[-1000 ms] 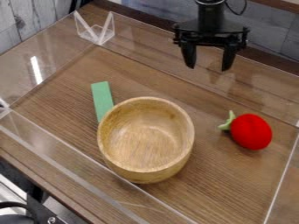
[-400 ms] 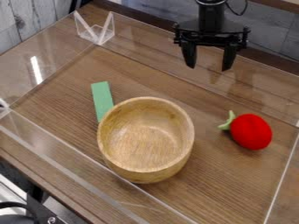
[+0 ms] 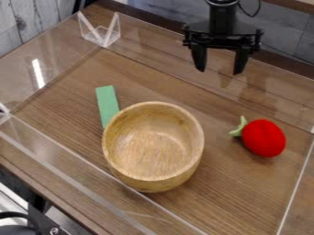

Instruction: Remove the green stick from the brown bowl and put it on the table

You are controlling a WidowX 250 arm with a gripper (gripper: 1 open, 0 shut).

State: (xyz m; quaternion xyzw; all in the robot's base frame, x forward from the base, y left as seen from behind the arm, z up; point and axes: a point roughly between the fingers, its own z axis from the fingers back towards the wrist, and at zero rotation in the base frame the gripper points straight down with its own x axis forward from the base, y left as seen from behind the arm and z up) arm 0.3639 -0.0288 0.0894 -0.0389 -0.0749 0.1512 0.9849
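Mostly we see a brown wood-grain table filling the frame, fenced by clear acrylic walls that run along its edges and catch pale reflections. A folded clear acrylic piece stands at the upper left. Behind the far wall, along the top of the frame, we make out a grey surface, and dark shapes sit at the lower left corner beyond the near wall; we cannot tell what they are.

Near the centre, slightly low, sits the brown bowl, round and thick-rimmed, with its grain showing and its inside bare. The green stick lies flat on the table at the bowl's upper left, outside it, its lower end just beside or touching the rim; we cannot tell which. It points up and slightly left across the wood. At the right of the frame, well apart from the bowl, lies a red strawberry with its green leaf turned toward the bowl.

At the top of the frame, right of centre, we find the black gripper hanging from its arm above the far part of the table. Its two fingers point downward, spread apart with bare wood visible between them, grasping nothing. The stick lies well down and to the left of those fingers, with the bowl's far rim nearer to them than the stick's tip.
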